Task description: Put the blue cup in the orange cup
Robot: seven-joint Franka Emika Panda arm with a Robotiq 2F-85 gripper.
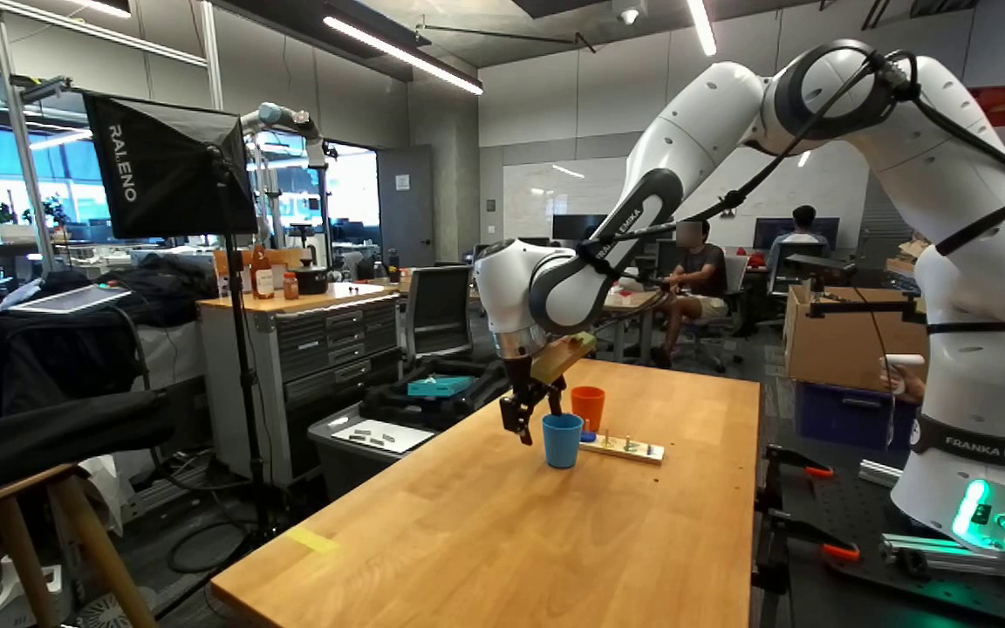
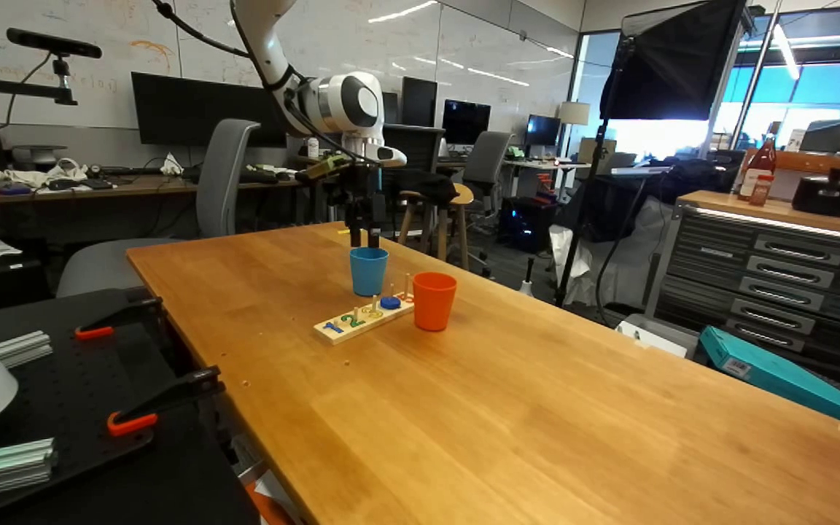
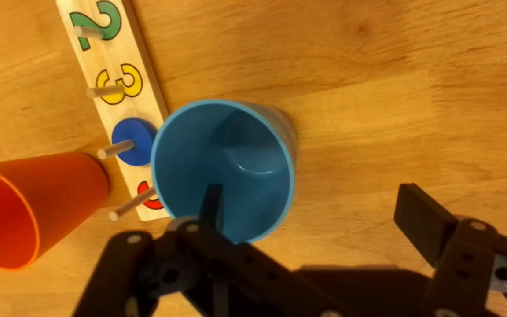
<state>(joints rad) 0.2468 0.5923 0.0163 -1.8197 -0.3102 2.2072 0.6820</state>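
The blue cup (image 1: 562,443) stands upright on the wooden table; it also shows in an exterior view (image 2: 368,273) and in the wrist view (image 3: 253,158). The orange cup (image 1: 588,406) stands upright nearby, across the end of a peg board; it also shows in an exterior view (image 2: 434,302) and at the left of the wrist view (image 3: 64,189). My gripper (image 3: 310,189) is open and empty, pointing down at the blue cup's rim. One finger is over the cup's mouth, the other outside it. How deep the finger reaches is unclear. It shows in both exterior views (image 1: 541,425) (image 2: 364,242).
A wooden peg board (image 2: 351,329) with painted numbers and upright pegs lies beside both cups. A blue disc (image 3: 134,141) sits on one peg. The table (image 1: 502,549) has yellow tape (image 1: 313,540) near one edge. A grey bin (image 1: 363,471) stands beside the table.
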